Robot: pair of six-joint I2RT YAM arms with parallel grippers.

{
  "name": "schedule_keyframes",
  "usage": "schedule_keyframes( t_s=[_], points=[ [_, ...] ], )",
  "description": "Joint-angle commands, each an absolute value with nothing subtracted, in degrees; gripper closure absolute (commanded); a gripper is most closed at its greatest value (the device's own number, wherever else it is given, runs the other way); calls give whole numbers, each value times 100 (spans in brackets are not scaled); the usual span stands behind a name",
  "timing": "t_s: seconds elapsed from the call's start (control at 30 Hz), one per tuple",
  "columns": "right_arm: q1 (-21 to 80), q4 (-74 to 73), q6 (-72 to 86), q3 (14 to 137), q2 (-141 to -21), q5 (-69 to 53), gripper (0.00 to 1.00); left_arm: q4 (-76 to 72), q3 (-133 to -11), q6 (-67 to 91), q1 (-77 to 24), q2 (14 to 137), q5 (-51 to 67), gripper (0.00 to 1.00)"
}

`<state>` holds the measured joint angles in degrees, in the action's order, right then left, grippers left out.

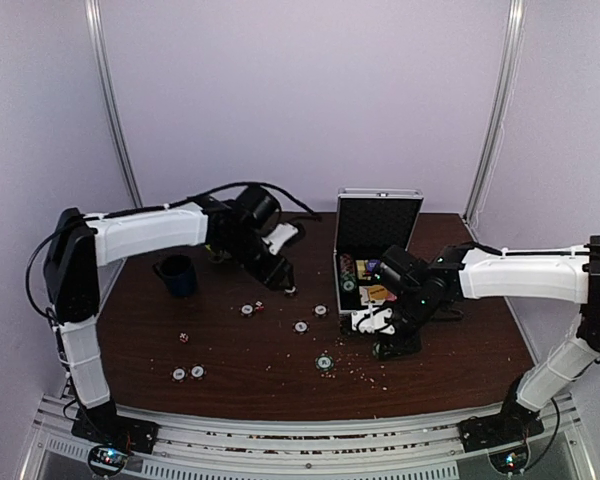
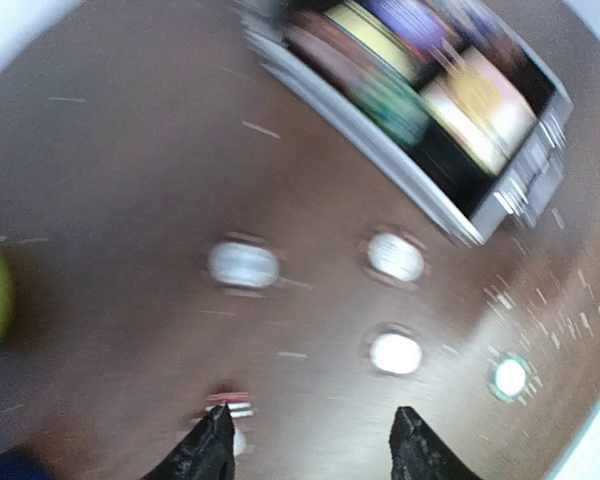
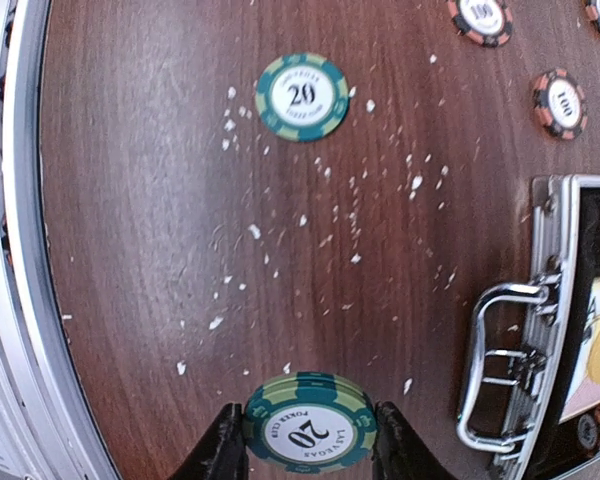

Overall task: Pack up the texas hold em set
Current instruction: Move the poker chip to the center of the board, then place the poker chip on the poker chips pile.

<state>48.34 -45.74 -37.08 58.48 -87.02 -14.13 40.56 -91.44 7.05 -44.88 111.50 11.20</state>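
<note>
Right gripper (image 3: 308,445) pinching green chip stack (image 3: 310,418) near case (image 3: 560,240) handle. Left gripper (image 2: 310,450) spread, above loose chips (image 2: 395,352) on table (image 2: 110,180).

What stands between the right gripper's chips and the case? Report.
Nothing loose. Only the handle and front wall of the briefcase lie between the green chips in the right gripper and its compartments.

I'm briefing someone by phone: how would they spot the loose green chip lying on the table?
Find the open silver case on the brown table. Just toward the arms' bases from its front left corner, one chip lies flat among white crumbs. It is green, marked 20; its nearest neighbours are orange 100s.
</note>
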Motion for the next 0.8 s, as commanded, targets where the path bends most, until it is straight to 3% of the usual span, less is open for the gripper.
schedule_keyframes(
  t_s=[0.0, 0.33, 0.77],
  points=[
    [4829, -4716, -3768, 6587, -9206, -1685, 65, 3409, -9154, 1084, -3786, 10148, -155, 45],
    [5316, -5025, -3637, 7972, -10621, -1745, 65, 2238, -7717, 1165, -3240, 8997, -544, 43],
    [5718, -5071, -3577, 8389, -11354, -1521, 64, 2290, -7712, 1142, -3217, 8710, -436, 43]
  ],
)
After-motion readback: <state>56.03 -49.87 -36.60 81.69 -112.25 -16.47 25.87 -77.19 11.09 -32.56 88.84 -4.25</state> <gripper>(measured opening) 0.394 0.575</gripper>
